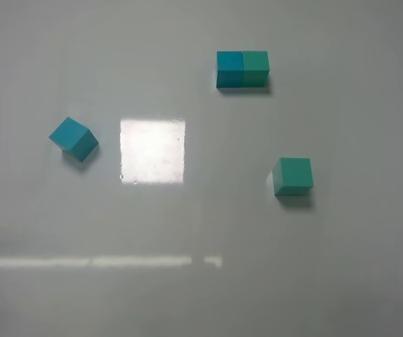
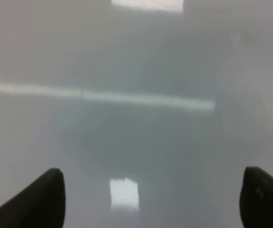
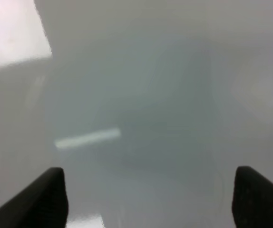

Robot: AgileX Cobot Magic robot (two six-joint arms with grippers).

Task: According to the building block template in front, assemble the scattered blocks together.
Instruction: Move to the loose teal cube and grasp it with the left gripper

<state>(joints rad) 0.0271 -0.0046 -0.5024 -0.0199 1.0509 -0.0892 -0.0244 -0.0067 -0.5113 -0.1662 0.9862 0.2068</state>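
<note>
The template (image 1: 242, 69) stands at the back, right of centre: a deep teal-blue cube and a green cube joined side by side. The light cyan-blue block (image 1: 74, 138) lies alone at the left, turned at an angle. The sea-green block (image 1: 293, 175) lies alone at the right. Neither arm shows in the high view. In the left wrist view my left gripper (image 2: 153, 199) is open and empty over bare table. In the right wrist view my right gripper (image 3: 151, 199) is open and empty too. No block shows in either wrist view.
The glossy grey table (image 1: 201, 295) carries a bright square glare patch (image 1: 152, 149) between the cyan block and the template, and a long light streak (image 1: 96, 262) nearer the front.
</note>
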